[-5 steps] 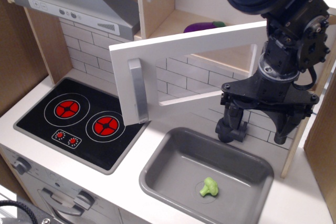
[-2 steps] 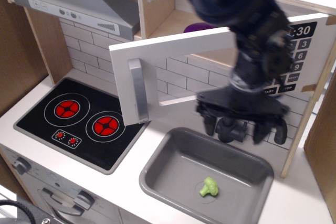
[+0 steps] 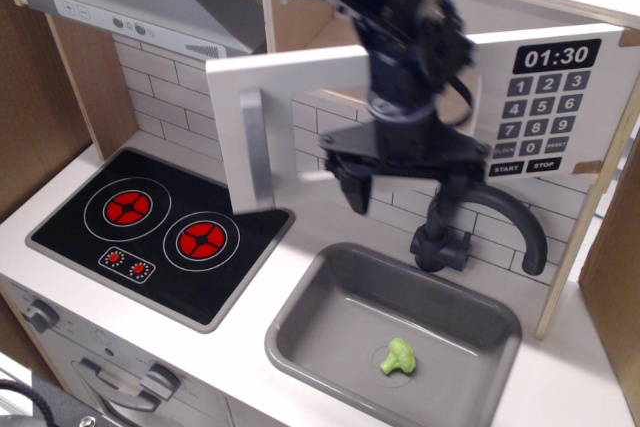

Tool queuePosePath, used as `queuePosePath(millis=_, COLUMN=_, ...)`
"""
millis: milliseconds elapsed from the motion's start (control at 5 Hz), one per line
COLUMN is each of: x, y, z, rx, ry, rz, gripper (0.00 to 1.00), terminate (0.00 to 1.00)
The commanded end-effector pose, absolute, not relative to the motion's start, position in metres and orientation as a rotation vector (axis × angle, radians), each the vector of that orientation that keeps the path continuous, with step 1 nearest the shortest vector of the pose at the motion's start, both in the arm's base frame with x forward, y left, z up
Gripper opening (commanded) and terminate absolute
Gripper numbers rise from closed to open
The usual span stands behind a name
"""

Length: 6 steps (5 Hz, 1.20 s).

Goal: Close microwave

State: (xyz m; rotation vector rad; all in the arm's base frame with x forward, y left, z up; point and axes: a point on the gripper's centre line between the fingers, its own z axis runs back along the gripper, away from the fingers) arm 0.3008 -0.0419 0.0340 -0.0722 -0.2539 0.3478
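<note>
The microwave (image 3: pixel 545 107) is set in the wooden cabinet at upper right, with a black keypad reading 01:30. Its white door (image 3: pixel 285 82) stands open, swung out to the left, with the grey bar handle (image 3: pixel 256 147) at its free edge. My gripper (image 3: pixel 400 185) hangs in front of the door's window side, fingers spread wide and empty. One finger (image 3: pixel 354 185) is by the door's lower edge. The arm hides part of the window and of the microwave's inside.
A grey range hood (image 3: pixel 140 2) is at upper left. A black stove (image 3: pixel 155 232) with two red burners lies below it. A grey sink (image 3: pixel 330 337) holds a green broccoli (image 3: pixel 398 357). A black faucet (image 3: pixel 500 217) stands behind the sink, just right of my gripper.
My arm has swept left from beside the faucet to in front of the open door, uncovering the keypad. The door has shifted slightly back and looks blurred at its lower edge.
</note>
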Motion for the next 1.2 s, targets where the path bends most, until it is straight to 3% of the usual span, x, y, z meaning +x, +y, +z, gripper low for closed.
queuePosePath(millis=0, x=0.335, y=-0.029, z=0.054, rx=-0.080, ry=-0.434, rz=0.283, gripper=1.00, terminate=0.00)
queuePosePath(millis=400, x=0.371, y=-0.025, z=0.046, rx=-0.046, ry=-0.558, rz=0.246, gripper=1.00, terminate=0.00)
queuePosePath(millis=1000, x=0.394, y=-0.018, z=0.052, rx=-0.051, ry=-0.591, rz=0.278, gripper=1.00, terminate=0.00)
